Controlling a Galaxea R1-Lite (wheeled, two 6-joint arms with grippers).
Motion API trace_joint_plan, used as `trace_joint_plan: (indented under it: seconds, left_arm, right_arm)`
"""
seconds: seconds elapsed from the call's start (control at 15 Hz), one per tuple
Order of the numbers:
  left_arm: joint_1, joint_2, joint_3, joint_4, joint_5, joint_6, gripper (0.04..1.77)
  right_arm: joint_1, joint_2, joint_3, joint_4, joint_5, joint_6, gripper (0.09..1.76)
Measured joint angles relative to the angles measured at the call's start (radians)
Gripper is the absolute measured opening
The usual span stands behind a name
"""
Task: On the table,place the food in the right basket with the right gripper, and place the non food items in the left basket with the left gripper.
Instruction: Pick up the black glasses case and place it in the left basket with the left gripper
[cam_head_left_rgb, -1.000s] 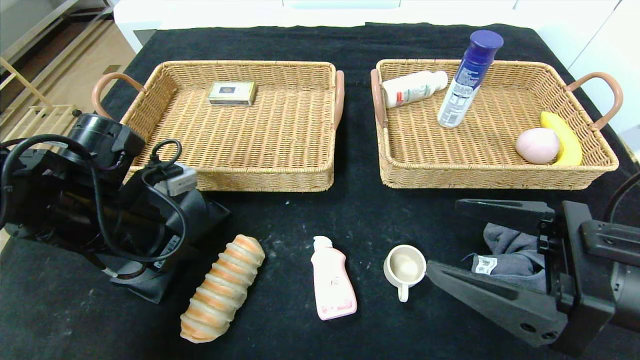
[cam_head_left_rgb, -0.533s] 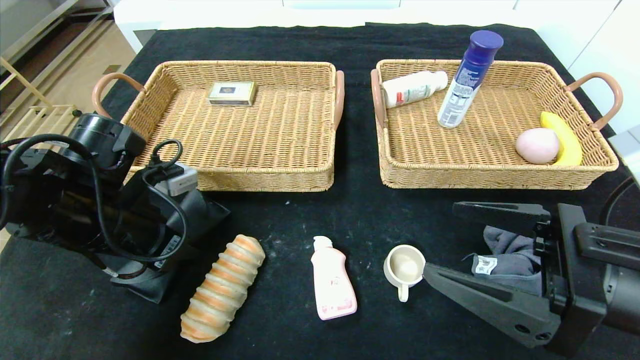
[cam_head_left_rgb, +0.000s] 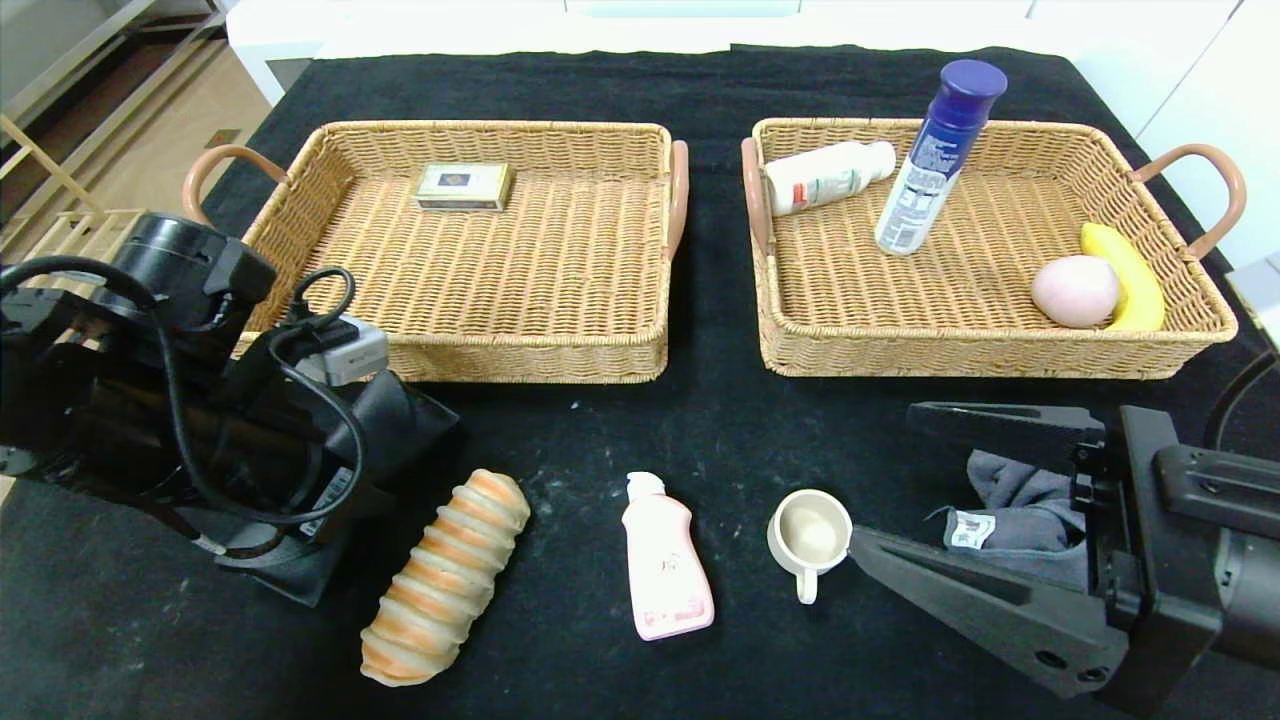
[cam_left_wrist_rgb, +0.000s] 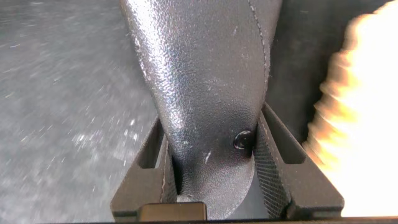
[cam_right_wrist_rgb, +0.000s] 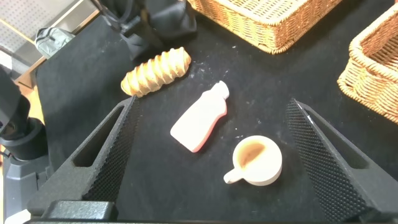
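Observation:
My left gripper (cam_left_wrist_rgb: 211, 124) is shut on a black leather pouch (cam_left_wrist_rgb: 199, 68) with a snap stud, low over the table at the front left. In the head view the left arm (cam_head_left_rgb: 180, 400) hides most of it. A ridged bread loaf (cam_head_left_rgb: 445, 590) lies just right of it. A pink bottle (cam_head_left_rgb: 665, 560) and a cream cup (cam_head_left_rgb: 810, 535) lie at front centre. My right gripper (cam_head_left_rgb: 885, 472) stands open beside the cup, with nothing between its fingers. Under it lies a grey cloth (cam_head_left_rgb: 1020, 510). The right wrist view shows the cup (cam_right_wrist_rgb: 256, 160), the bottle (cam_right_wrist_rgb: 199, 118) and the loaf (cam_right_wrist_rgb: 155, 71).
The left basket (cam_head_left_rgb: 520, 360) holds a small box (cam_head_left_rgb: 463, 186). The right basket (cam_head_left_rgb: 960, 355) holds a white bottle (cam_head_left_rgb: 828, 176), an upright blue spray can (cam_head_left_rgb: 935, 160), a pink round fruit (cam_head_left_rgb: 1075, 290) and a banana (cam_head_left_rgb: 1125, 275). Black cloth covers the table.
The left arm has shifted slightly to the left and up with the black pouch still in its jaws. The right gripper has barely moved and stays open.

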Motion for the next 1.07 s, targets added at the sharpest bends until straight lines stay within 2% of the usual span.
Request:
trace_joint_plan:
  seconds: [0.27, 0.4, 0.67, 0.87, 1.07]
  left_arm:
    - [-0.01, -0.093, -0.011, 0.003, 0.013, -0.007, 0.76]
    - [-0.028, -0.125, -0.045, -0.001, 0.053, -0.04, 0.76]
    - [-0.045, -0.13, -0.19, -0.007, 0.069, -0.097, 0.76]
    - [-0.069, -0.085, -0.316, -0.007, 0.078, -0.181, 0.75]
    - [-0.083, -0.026, -0.417, -0.023, 0.079, -0.206, 0.75]
  right_arm:
    - [-0.002, 0.001, 0.0, 0.0, 0.0, 0.0, 1.71]
    - [-0.002, 0.002, 0.001, 0.0, 0.0, 0.0, 1.71]
    - [-0.001, 0.008, 0.003, 0.0, 0.0, 0.0, 1.71]
    - [-0.002, 0.011, 0.003, 0.0, -0.001, 0.0, 1.71]
    - [-0.003, 0.009, 0.001, 0.0, -0.001, 0.0, 1.71]
